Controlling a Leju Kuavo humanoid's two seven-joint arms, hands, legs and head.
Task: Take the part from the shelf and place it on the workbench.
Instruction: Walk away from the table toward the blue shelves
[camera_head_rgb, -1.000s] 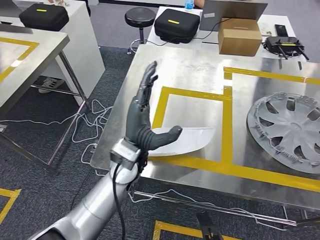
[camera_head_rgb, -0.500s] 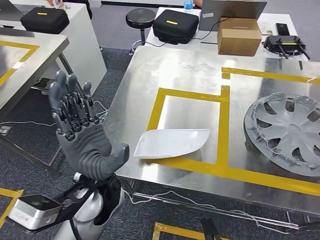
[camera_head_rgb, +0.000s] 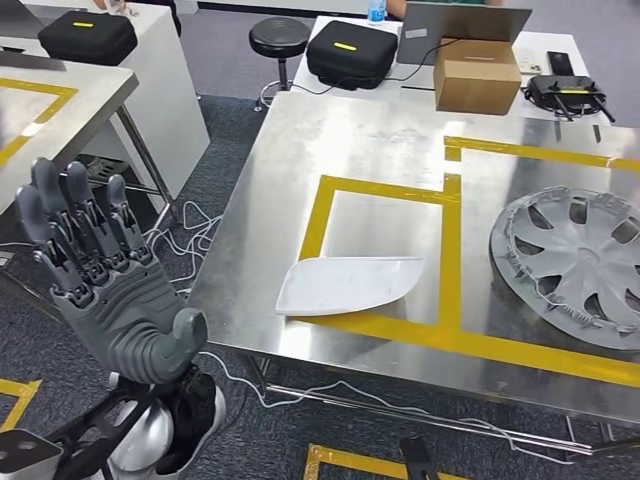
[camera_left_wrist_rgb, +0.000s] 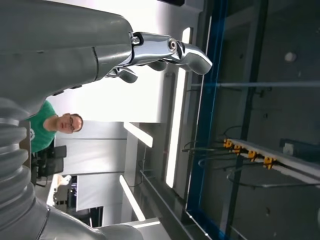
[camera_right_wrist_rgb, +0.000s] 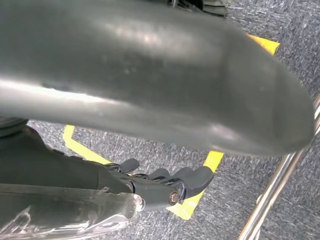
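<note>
Already the white part (camera_head_rgb: 349, 284) lies flat on the steel desk (camera_head_rgb: 362, 140), partly inside the yellow tape rectangle (camera_head_rgb: 450, 258), its near long edge touching or just over the rectangle's front strip. The placing looks done, judged from how things lie.

Look of the part: a shallow, elongated white panel, broad and squared at the end farther from the hubcap (camera_head_rgb: 575, 260), tapering to a blunt point at the end nearer it. Matte surface, faint scuffs, edges slightly raised like a dish. Likely moulded plastic trim.

Handling, as a judgement: light, fairly stiff across its width, some flex along its length. Thin and low to the steel, so little to get under; the smooth skin would slip in a flat pinch. Best hold is probably at the broad end or across the raised long edge, thumb under the lip, fingers on top. Not brittle-looking, though the pointed tip could crack or scratch if dragged over the metal.

Left robot hand (camera_head_rgb: 106, 285): raised off the desk's near-left corner, well apart from the part, palm showing, fingers spread and upright, holding nothing.

Right robot hand (camera_right_wrist_rgb: 166, 182): hanging over grey carpet and floor tape in its wrist view, dark fingers lying loosely extended, nothing in them.

Hubcap sits on the desk beyond the rectangle, apart from the part.
</note>
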